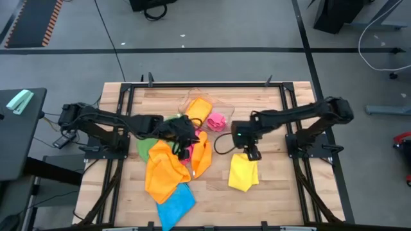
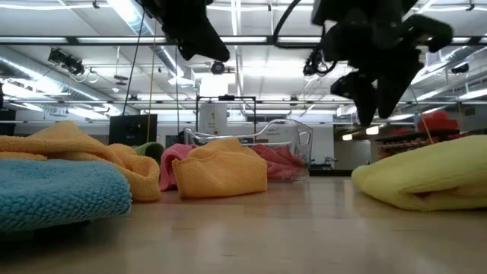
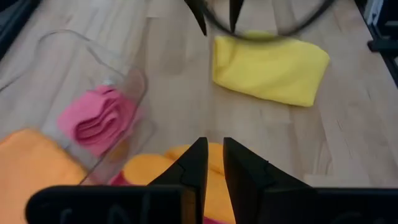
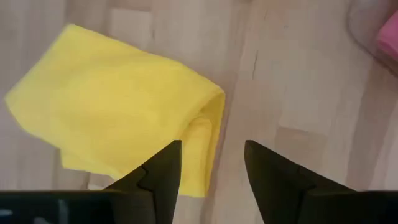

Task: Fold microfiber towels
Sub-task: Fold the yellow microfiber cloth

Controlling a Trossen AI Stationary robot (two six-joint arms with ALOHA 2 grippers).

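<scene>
Yellow towel (image 1: 243, 172) lies folded on the right half of the table (image 1: 276, 128), set apart from the others, which suggests it is the piece being worked on. The right gripper (image 1: 252, 153) hangs just above its far edge with fingers apart and nothing between them, as the right wrist view shows, so the cloth is free on the wood. Left of centre sits the unfolded heap: an orange towel (image 1: 164, 172) spread widest, a blue towel (image 1: 175, 204) at the near edge, a green towel (image 1: 146, 147) peeking out on the left, and a further orange one on the far side. A pink towel (image 1: 217, 120) lies bunched in the clear plastic tray (image 1: 192, 102) at the far middle, probably the bin they come from. The left gripper (image 1: 186, 136) hovers over the heap's far right corner, fingers nearly together with only a thin gap and nothing gripped, likely poised to choose the next cloth.
</scene>
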